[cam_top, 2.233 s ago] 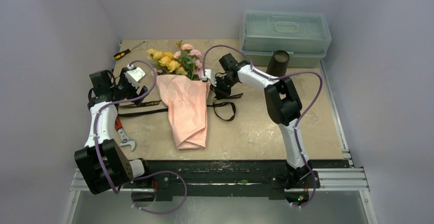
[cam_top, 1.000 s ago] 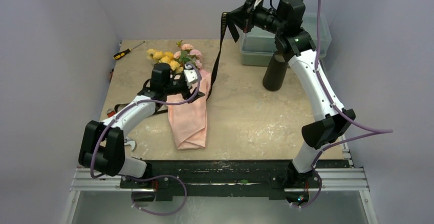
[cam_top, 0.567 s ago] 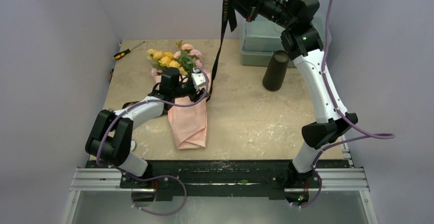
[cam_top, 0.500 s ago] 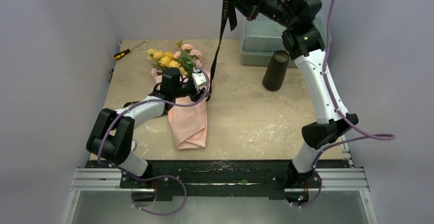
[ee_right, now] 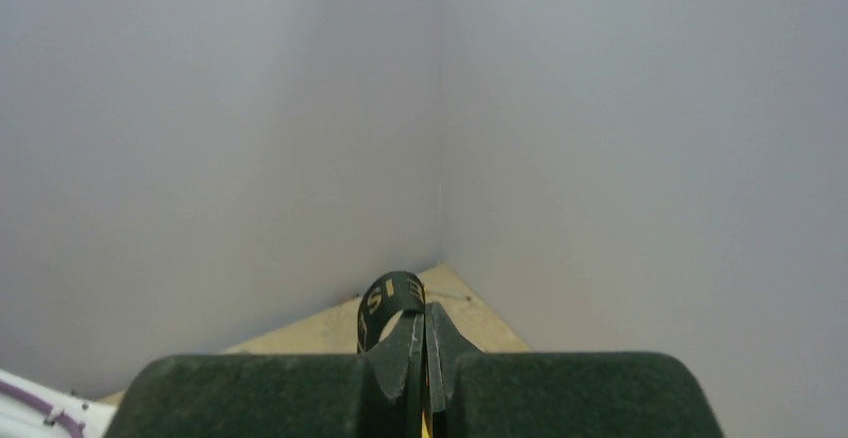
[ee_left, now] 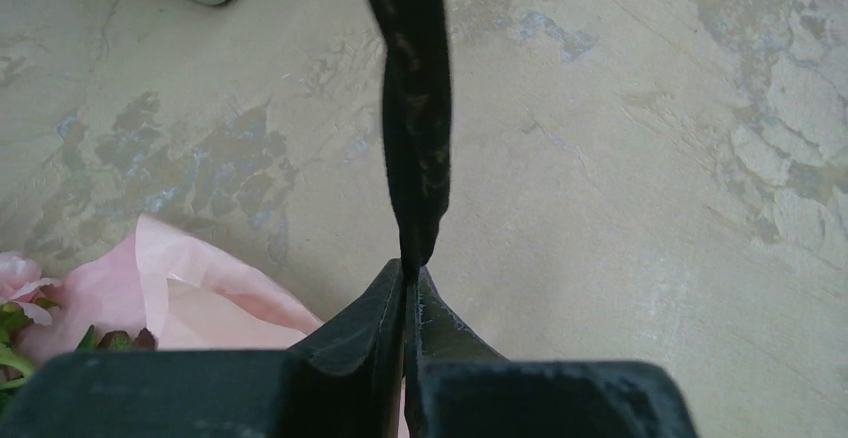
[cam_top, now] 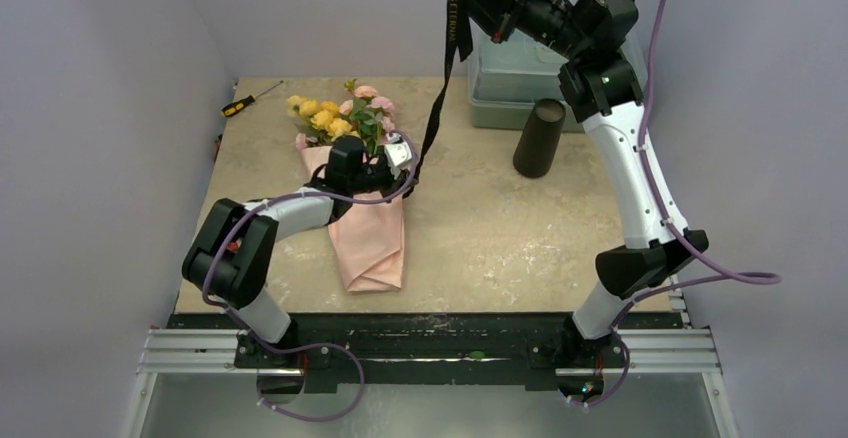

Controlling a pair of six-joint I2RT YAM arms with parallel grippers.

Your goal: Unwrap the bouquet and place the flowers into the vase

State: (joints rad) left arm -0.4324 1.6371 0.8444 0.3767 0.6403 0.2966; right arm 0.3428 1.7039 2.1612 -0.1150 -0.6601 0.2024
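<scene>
The bouquet lies on the table, its yellow and peach-pink flowers [cam_top: 340,118] pointing away from me and its pale pink paper [cam_top: 370,233] loose around the stems. A black ribbon [cam_top: 440,98] runs taut from the paper's right edge up into the air. My left gripper [cam_top: 413,168] is shut on the ribbon's lower end [ee_left: 415,108], the fingertips [ee_left: 400,283] pinching it beside the paper [ee_left: 200,298]. My right gripper [cam_top: 464,0] is raised high at the back, shut on the ribbon's upper loop [ee_right: 385,303]. The dark cylindrical vase [cam_top: 540,138] stands upright at the right.
A translucent grey-green lidded box [cam_top: 505,78] sits at the back right behind the vase, partly hidden by my right arm. A screwdriver [cam_top: 250,100] lies at the back left corner. The walls stand close on the left, back and right.
My left gripper slid right along the bouquet's top edge and shut on the ribbon's lower end. My right gripper has risen high up, keeping hold of the ribbon.
</scene>
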